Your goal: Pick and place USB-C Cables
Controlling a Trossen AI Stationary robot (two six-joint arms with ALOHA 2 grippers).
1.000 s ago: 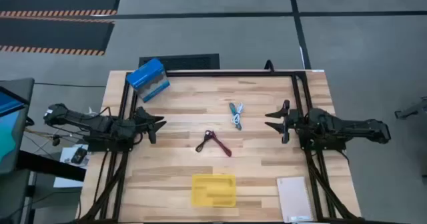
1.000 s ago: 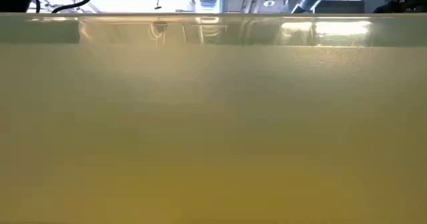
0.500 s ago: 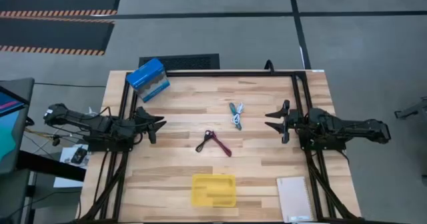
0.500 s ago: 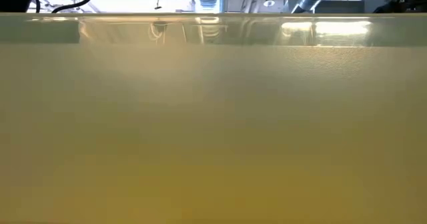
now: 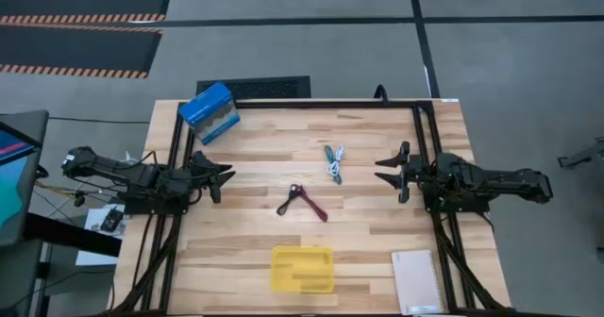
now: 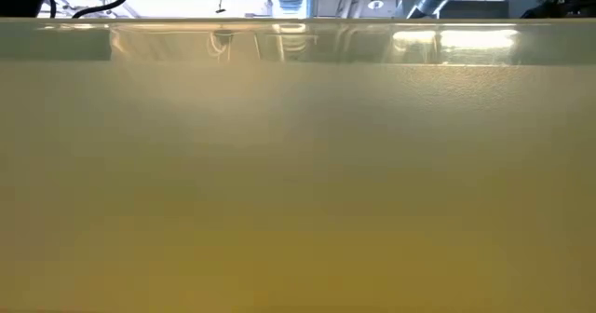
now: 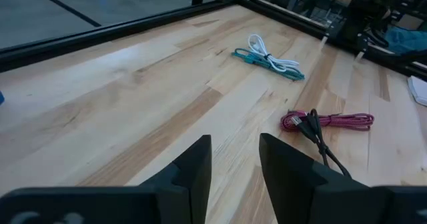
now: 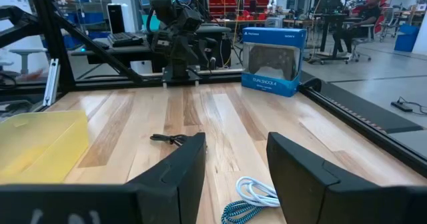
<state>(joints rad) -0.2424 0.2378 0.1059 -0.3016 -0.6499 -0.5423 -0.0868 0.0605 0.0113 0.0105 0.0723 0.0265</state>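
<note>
A dark red and black cable (image 5: pixel 302 203) lies coiled on the wood near the table's middle, also in the left wrist view (image 7: pixel 325 123). A teal-blue and a white cable (image 5: pixel 334 162) lie together a little farther back, also seen as a pair (image 7: pixel 270 59) and, close up, as a white loop and teal end (image 8: pixel 252 196). My left gripper (image 5: pixel 225 176) waits open at the table's left side, my right gripper (image 5: pixel 385 167) open at its right side. Both touch nothing. The yellow tray (image 5: pixel 302 269) sits at the near edge.
A blue box (image 5: pixel 209 111) stands at the far left corner, also seen as a box (image 8: pixel 274 67). A white notepad (image 5: pixel 416 281) lies at the near right corner. The low view is filled by a yellow surface (image 6: pixel 298 183). People sit in the room beyond.
</note>
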